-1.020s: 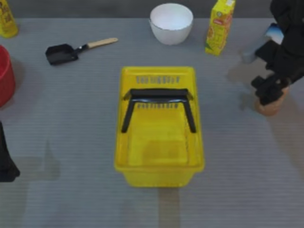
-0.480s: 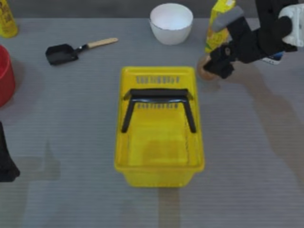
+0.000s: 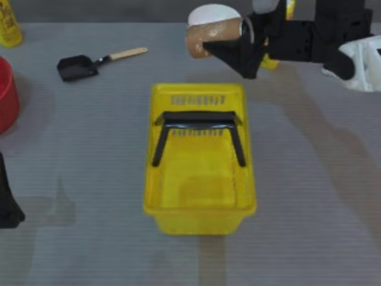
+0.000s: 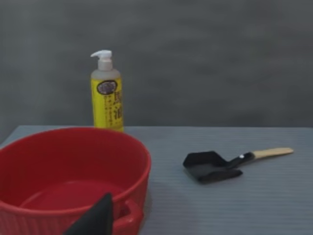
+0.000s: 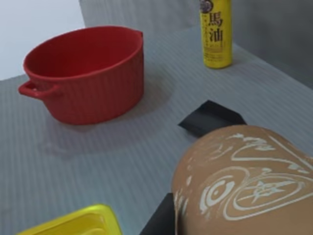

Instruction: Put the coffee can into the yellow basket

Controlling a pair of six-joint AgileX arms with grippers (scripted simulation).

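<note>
Right gripper [image 3: 229, 50]: clamped on the can [image 3: 205, 38], held in the air over the far middle of the table, in front of the white bowl [image 3: 205, 13].
Can: tan with pale markings, lying tilted in the grip — its long axis runs roughly left-right in the top view, one end sticking out leftward past the fingers. The right wrist view shows its printed side [image 5: 249, 186] filling the near corner.
Basket [image 3: 199, 95]: yellow, open side up, at table centre; its far rim lies just on the near side of the can in the top view. The black handle [image 3: 199, 122] is folded across the far half of the opening.
Key relation: the can is beyond the basket's far edge, not yet over the opening — the carry looks to need a pull toward the near side.
Open room: the near half of the basket is clear of the handle; the far half is barred by it, so a drop there risks a snag.
Left gripper [image 3: 7, 205]: parked at the table's left edge, near the red bucket [image 4: 73, 181]; I cannot tell its fingers' state.
Nearby: a black scoop [image 3: 80, 65] lies well left of the can.
</note>
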